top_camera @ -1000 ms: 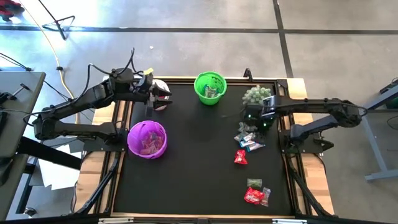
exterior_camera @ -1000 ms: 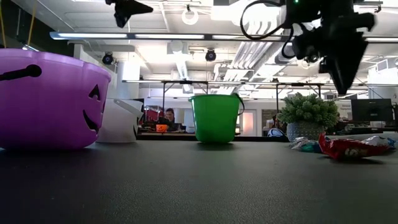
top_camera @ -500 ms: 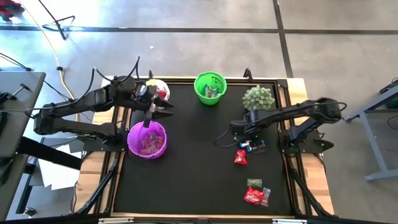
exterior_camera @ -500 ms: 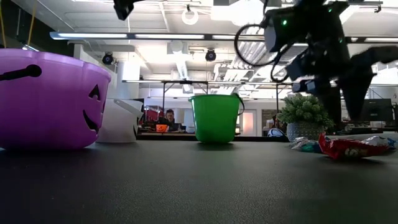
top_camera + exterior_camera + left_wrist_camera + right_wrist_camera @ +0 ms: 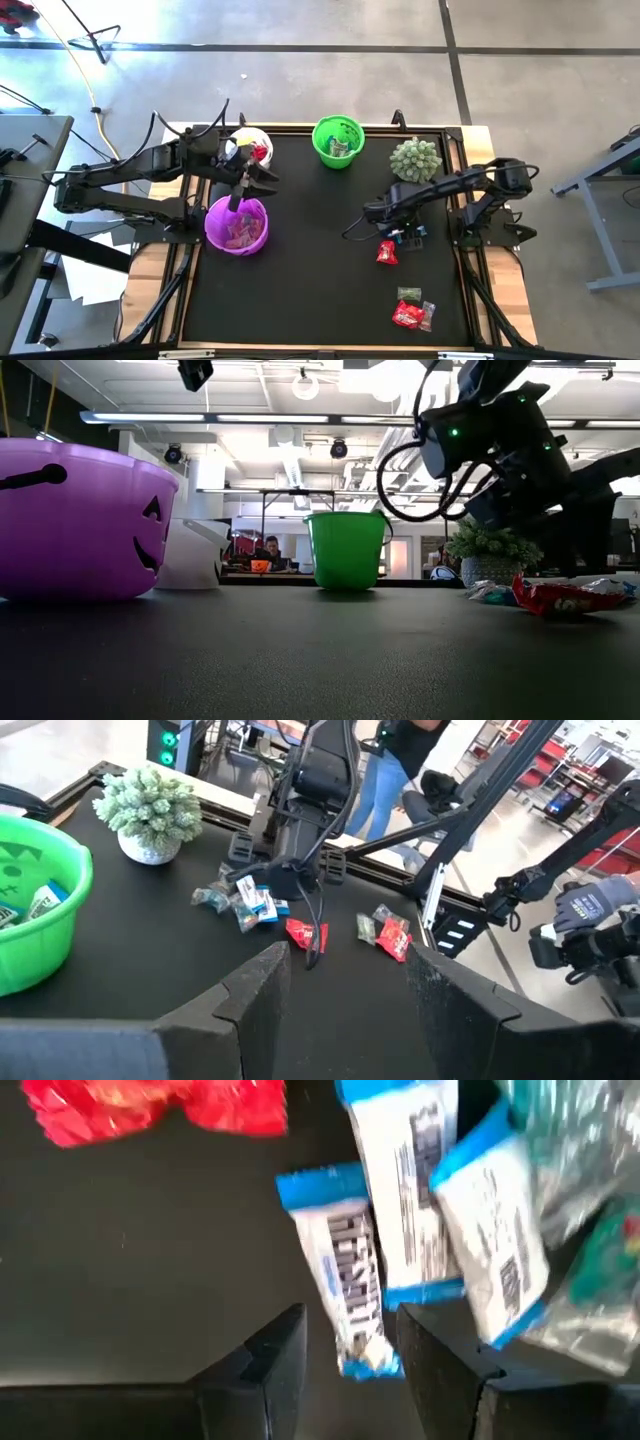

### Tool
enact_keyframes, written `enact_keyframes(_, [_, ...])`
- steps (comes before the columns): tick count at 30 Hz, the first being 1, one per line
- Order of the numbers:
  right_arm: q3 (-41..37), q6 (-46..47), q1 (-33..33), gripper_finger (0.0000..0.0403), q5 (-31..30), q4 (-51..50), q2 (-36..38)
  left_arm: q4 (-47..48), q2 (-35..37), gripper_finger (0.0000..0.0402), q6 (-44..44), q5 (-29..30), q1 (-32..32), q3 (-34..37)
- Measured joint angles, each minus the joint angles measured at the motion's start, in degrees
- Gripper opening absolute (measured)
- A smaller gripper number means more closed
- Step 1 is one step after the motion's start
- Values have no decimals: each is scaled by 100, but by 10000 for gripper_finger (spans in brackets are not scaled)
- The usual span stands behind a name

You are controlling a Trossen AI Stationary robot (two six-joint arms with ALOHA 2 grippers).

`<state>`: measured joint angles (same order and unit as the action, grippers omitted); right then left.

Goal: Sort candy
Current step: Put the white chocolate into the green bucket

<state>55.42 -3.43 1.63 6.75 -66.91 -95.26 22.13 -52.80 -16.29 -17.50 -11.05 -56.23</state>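
Note:
Several blue-white wrapped candies (image 5: 400, 1210) lie in a small pile (image 5: 404, 234) on the black table, right of centre, with a red candy (image 5: 387, 252) just nearer. My right gripper (image 5: 350, 1355) is low over this pile, pointing down, open. Its fingers stand on either side of the end of one blue-white candy (image 5: 352, 1295), which lies flat on the table. My left gripper (image 5: 262, 178) hangs open and empty (image 5: 345, 975) above the far rim of the purple bucket (image 5: 237, 222), which holds several candies.
A green bucket (image 5: 338, 140) with candy stands at the far middle, and a white bowl (image 5: 250, 148) at the far left. A spiky pale-green ball in a pot (image 5: 415, 158) is at the far right. More candies (image 5: 412, 312) lie near the front right.
My left gripper has gone from over the white bowl toward the table's near edge, to above the purple bucket. My right gripper has come down and a little toward the left and near edges, onto the candy pile.

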Motion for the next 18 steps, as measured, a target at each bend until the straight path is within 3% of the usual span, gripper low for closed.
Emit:
enact_keyframes(13, [-29, 81, 74, 151, -31, 413, -15, 72, -2, 186, -11, 13, -2, 0])
enact_keyframes(18, [-534, 420, 81, 151, 336, 589, -15, 93, 0, 186, -11, 15, -2, 0])
